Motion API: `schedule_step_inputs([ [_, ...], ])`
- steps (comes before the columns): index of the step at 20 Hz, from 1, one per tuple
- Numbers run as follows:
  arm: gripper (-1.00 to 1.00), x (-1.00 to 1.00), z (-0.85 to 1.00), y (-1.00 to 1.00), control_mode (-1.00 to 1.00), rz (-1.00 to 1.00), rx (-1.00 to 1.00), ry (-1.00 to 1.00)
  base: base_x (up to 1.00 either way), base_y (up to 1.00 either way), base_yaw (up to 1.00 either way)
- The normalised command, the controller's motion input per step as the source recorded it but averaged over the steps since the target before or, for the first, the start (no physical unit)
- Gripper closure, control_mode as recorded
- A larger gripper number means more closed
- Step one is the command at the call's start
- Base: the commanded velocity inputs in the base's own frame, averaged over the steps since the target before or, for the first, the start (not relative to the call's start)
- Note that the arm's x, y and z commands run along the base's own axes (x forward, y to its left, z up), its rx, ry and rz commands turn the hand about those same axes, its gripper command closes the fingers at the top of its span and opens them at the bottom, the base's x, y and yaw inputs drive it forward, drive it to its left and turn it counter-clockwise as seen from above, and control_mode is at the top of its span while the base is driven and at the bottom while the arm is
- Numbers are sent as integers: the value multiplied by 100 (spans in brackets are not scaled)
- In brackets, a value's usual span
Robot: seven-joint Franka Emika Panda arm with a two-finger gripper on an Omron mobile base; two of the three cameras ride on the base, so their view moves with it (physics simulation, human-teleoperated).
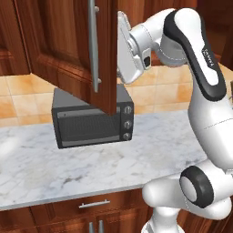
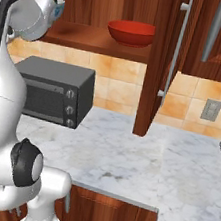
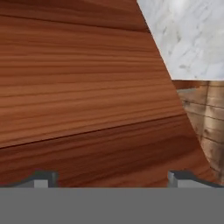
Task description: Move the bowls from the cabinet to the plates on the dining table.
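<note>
Jaws spread wide and empty, their tips (image 3: pixel 41 178) near the wooden inside of the cabinet (image 1: pixel 68 45), whose door (image 1: pixel 102 54) hangs open. At twelve o'clock in the right base view the red bowl (image 2: pixel 131 33) sits on the cabinet shelf (image 2: pixel 93 41), above the toaster oven (image 2: pixel 55 91) on the marble table (image 2: pixel 125 160).

The wall cabinet (image 1: pixel 63 50) is dark reddish-brown wood with streaky grain, its bar handle (image 1: pixel 94 43) silver. Inside it, on the shelf, the bowl (image 2: pixel 131 33) is solid red. The toaster oven (image 1: pixel 91 117) is dark grey to black with small silver knobs. The counter (image 1: pixel 82 168) is white marble with grey veins. The wall tiles (image 2: pixel 111 85) are mottled orange-tan. The arm (image 1: pixel 200 91) is white with black joints.
</note>
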Motion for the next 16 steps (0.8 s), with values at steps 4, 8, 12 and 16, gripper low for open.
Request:
schedule_step_inputs([
  [4,-100,3,-17,82,-100,0,0,-17,0,0,0],
  [8,-100,1,-15,77,-100,-1,0,-17,0,0,0],
  [12,-100,0,-16,79,-100,-1,0,-16,0,0,0],
  [16,-100,0,-11,80,-100,-2,0,-18,0,0,0],
])
